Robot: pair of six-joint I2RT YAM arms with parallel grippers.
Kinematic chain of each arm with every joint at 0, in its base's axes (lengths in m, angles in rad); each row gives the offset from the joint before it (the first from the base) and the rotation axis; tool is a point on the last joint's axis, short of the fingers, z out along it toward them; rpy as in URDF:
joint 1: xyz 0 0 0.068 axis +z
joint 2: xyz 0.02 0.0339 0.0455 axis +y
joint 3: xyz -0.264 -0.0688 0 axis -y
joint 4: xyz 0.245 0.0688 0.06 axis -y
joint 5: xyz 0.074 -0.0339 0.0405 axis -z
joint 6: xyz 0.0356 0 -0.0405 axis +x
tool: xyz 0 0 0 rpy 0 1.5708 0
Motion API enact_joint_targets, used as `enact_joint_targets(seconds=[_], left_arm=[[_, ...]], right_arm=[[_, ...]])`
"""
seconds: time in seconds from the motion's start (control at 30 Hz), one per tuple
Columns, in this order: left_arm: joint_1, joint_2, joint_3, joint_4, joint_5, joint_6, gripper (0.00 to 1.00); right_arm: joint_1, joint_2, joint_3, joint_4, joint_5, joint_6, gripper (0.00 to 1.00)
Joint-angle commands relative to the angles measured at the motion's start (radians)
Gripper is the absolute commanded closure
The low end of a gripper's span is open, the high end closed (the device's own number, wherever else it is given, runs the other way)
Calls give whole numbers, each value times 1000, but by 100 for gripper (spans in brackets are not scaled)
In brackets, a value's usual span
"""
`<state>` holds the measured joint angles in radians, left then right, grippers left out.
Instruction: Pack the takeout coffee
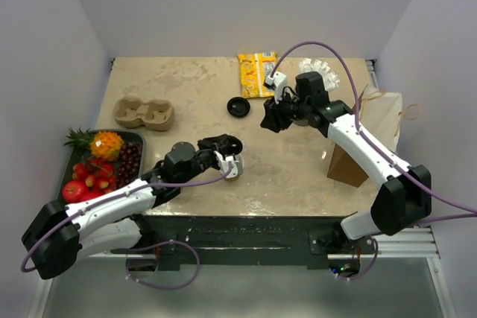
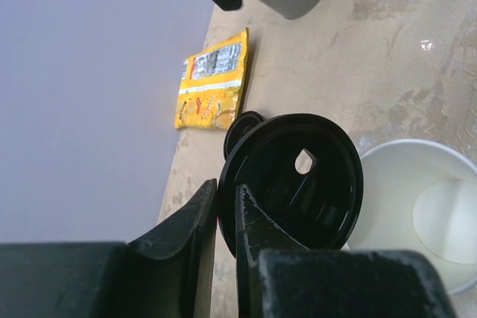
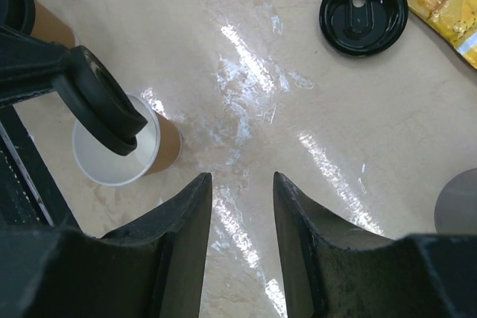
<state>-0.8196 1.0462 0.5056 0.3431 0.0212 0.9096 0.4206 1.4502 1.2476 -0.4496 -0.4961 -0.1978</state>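
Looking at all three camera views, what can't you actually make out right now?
- Possible second cup: right wrist view, only a brown sliver behind the left arm; lidded or not, unclear.
- Straw cup: cut by the frame edge in both wrist views, covered by the right arm from above.
- Paper bag: top view, inside not visible.
- Yellow packet: print too small.

Glossy plastic lid (image 2: 287, 202), matt paper cup (image 3: 168, 144)

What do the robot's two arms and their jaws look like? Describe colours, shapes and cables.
The left arm and right arm match: rounded white shells joined by black joints. A purple cable runs along each. Each arm ends in two black jaws that narrow towards the tips.
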Motion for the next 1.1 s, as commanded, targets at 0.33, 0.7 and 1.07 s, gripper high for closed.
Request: enact_joint_targets(seconds=[0.33,0.7,1.07], left_arm=[[-65,14,-58,185,-47,69,100],[-89,11,-84,212,-67,103,100],[-125,-6,-199,376,-119,153,100]], right_arm=[[10,-4,-27,77,-18,29,57],[9,58,7,-75,-332,-29,46],[27,-22,-198,191,-418,-25,35]])
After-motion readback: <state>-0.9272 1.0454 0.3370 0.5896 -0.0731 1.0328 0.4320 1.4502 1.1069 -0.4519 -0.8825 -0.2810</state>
